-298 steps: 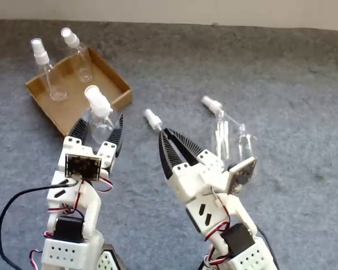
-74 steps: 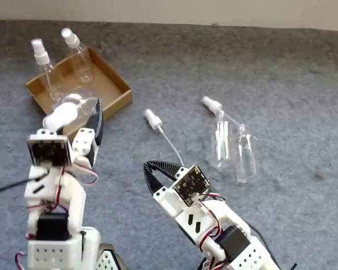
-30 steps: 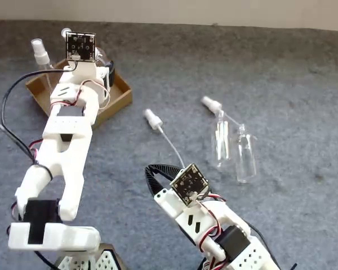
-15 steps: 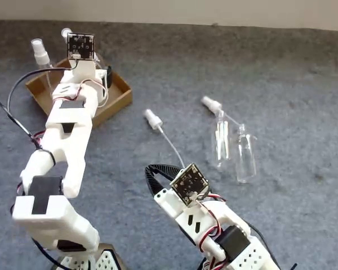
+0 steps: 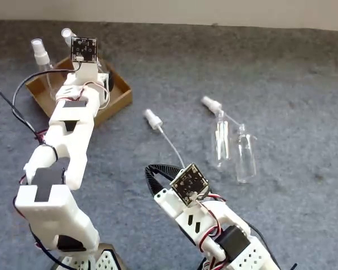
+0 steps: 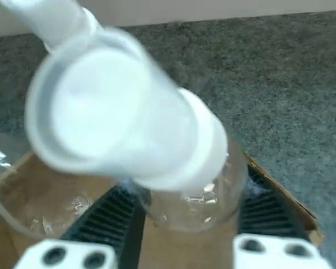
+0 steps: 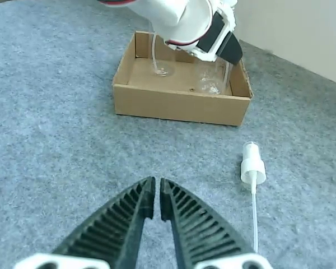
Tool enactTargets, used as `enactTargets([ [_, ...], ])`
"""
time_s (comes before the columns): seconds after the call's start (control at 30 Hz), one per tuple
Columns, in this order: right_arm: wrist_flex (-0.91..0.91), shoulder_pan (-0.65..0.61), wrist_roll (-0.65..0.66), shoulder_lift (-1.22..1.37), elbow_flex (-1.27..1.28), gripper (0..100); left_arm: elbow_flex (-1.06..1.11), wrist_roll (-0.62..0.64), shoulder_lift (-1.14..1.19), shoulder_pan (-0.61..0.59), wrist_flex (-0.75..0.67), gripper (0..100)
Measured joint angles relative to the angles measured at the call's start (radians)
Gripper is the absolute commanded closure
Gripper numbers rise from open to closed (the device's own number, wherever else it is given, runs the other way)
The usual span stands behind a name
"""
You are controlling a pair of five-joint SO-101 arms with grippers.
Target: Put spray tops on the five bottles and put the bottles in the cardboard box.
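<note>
**What sits out of sight around the two claws**

In the left wrist view, the held bottle's spray top (image 6: 123, 117) is blurred against the lens. It covers most of the bottle (image 6: 224, 174) in the left claw (image 6: 179, 224). A second bottle (image 6: 0, 162) beside that claw is cut by the picture's edge. From above, the left arm (image 5: 73, 118) covers its own claw and part of the cardboard box (image 5: 121, 95). Beside the right claw (image 7: 155, 196), the loose spray top (image 7: 252, 168) has its tube (image 7: 254, 218) partly hidden by the claw's white base.

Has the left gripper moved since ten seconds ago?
Yes. The left gripper, shut on a capped bottle, went from beside the cardboard box's near wall to over it.
</note>
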Motion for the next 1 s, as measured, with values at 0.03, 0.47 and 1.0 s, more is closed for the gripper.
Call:
enactTargets([
  [0.03,0.000,0.000,0.000,0.000,0.000,97.9,-0.012,0.000,0.012,0.000,-0.002,95],
  [0.47,0.000,0.000,0.000,0.000,0.000,97.9,-0.023,0.000,0.044,-0.002,-0.002,95],
  [1.0,0.037,0.000,0.000,0.000,0.000,97.9,-0.038,0.000,0.044,-0.002,-0.002,95],
])
